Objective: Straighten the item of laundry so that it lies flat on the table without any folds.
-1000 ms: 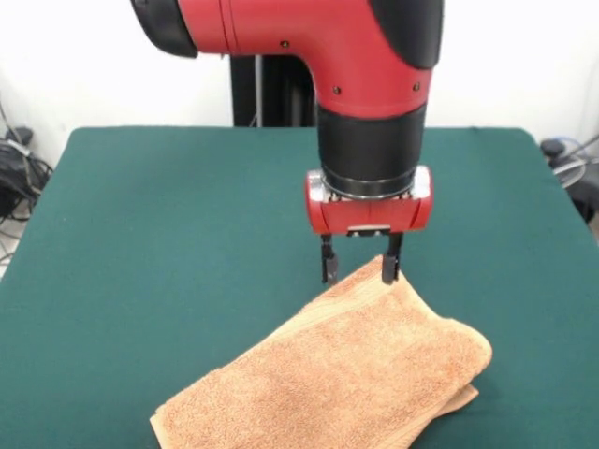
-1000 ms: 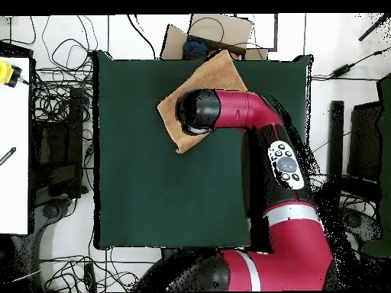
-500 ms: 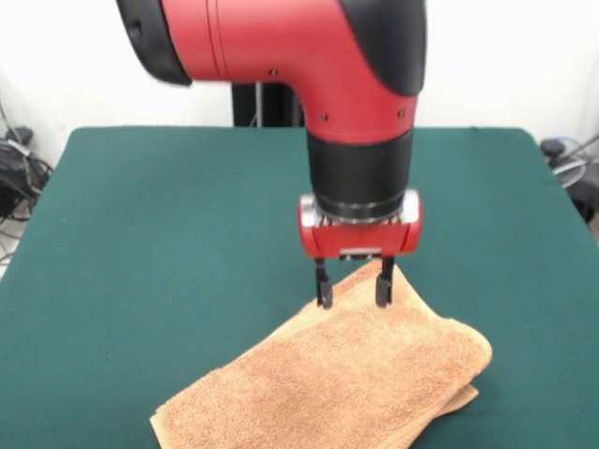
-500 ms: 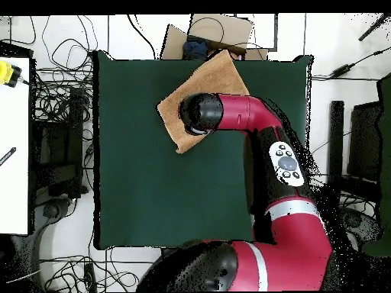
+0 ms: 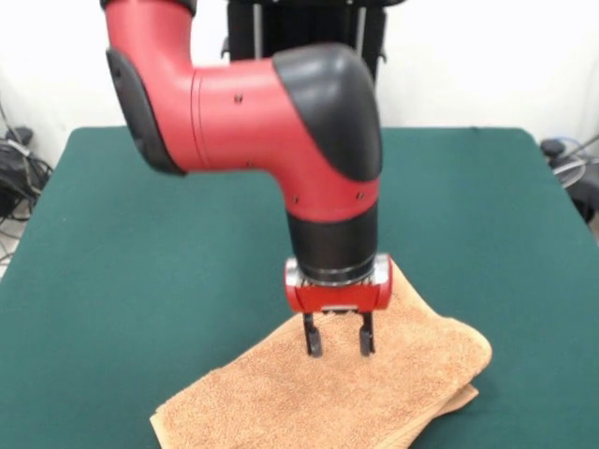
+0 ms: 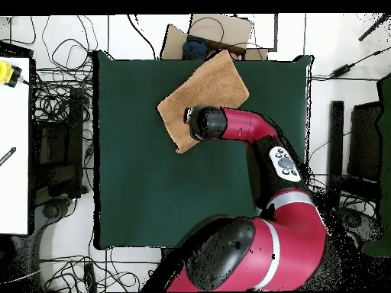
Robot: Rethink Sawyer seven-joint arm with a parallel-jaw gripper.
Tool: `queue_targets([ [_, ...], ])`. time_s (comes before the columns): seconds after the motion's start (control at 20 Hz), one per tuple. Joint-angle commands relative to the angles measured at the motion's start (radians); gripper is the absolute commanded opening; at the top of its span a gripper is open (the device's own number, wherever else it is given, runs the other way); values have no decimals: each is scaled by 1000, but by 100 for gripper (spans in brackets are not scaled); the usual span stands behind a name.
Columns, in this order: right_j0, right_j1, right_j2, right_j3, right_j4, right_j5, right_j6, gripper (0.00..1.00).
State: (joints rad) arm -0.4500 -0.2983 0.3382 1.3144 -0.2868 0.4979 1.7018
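Note:
The orange-tan terry towel (image 5: 346, 393) lies folded double on the dark green table (image 5: 140, 243) at its front edge, layers showing at its right end. In the overhead view the towel (image 6: 206, 91) sits at the table's top middle. My gripper (image 5: 337, 343) is open, fingers pointing down, its tips at the towel's top surface near the middle. The fingers (image 5: 312, 341) straddle nothing that I can make out. In the overhead view the arm's wrist (image 6: 205, 123) hides the gripper above the towel's lower edge. No white tag shows.
Cables and dark gear lie on the floor left (image 5: 19, 173) and right (image 5: 571, 159) of the table. In the overhead view a cardboard box (image 6: 218, 34) sits beyond the table's top edge and a white bench (image 6: 14, 145) stands at the left.
The gripper has come almost straight down over the towel. It stays open. The towel has not moved.

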Motion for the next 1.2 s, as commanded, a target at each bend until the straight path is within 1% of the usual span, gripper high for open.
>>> queue_targets([
  [0.05,-7,128,85,-45,-46,-18,-79,100],
  [0.35,6,130,80,-61,-47,4,-69,100],
  [0.5,25,125,58,-71,-42,20,-37,100],
  [0.65,60,123,4,-84,-28,20,55,100],
  [0.75,63,125,6,-93,-33,27,42,100],
  [0.8,57,128,17,-94,-31,32,26,0],
  [1.2,83,119,-3,-110,-34,73,34,0],
])
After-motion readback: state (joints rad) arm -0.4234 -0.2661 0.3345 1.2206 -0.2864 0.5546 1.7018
